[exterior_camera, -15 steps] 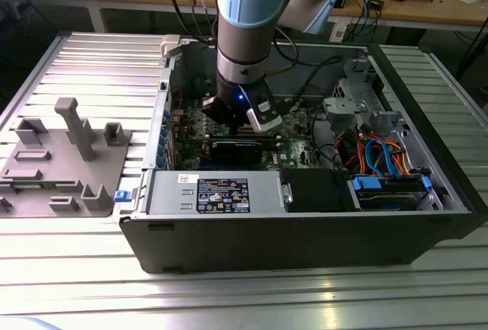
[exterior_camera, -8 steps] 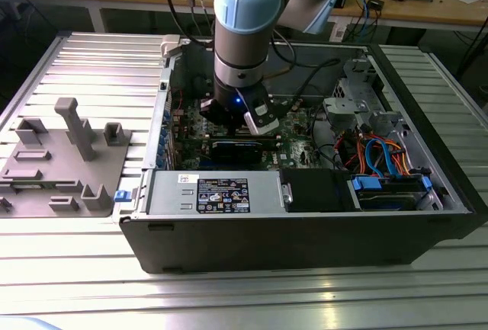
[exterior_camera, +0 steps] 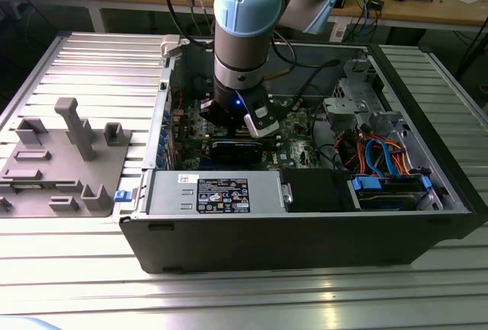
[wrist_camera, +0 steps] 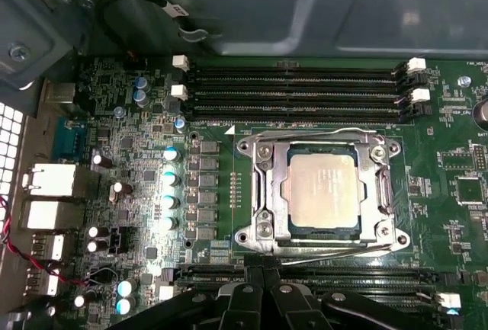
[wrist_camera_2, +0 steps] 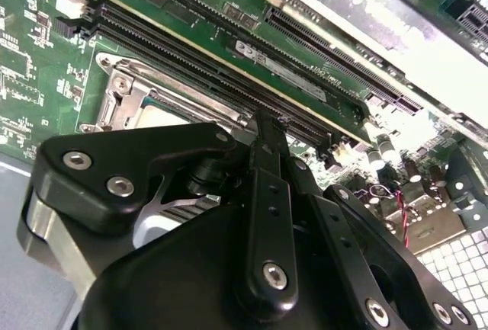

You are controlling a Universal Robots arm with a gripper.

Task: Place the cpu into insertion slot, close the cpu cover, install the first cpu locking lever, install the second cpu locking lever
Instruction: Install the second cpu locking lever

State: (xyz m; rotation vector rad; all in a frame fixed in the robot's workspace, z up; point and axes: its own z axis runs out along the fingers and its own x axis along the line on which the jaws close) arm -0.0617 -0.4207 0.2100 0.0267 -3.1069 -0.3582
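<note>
A: CPU status?
B: Silver-grey square cpu [wrist_camera: 323,189] seated in black-framed insertion slot [wrist_camera: 280,193], silver windowed cpu cover [wrist_camera: 322,145] down over it.
A: Claw?
B: Black claw [wrist_camera: 263,278] beside the socket, fingers together, holding nothing.

One cpu [wrist_camera: 323,190], one cpu cover [wrist_camera: 263,193], eight memory slots [wrist_camera: 293,94].

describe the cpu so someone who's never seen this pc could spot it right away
Start at the green motherboard in the open computer case. Just beside the long black memory slots sits a silver metal cpu cover. The cpu is the flat, dull silver-grey square showing through its window, the only plain metal face there.
</note>
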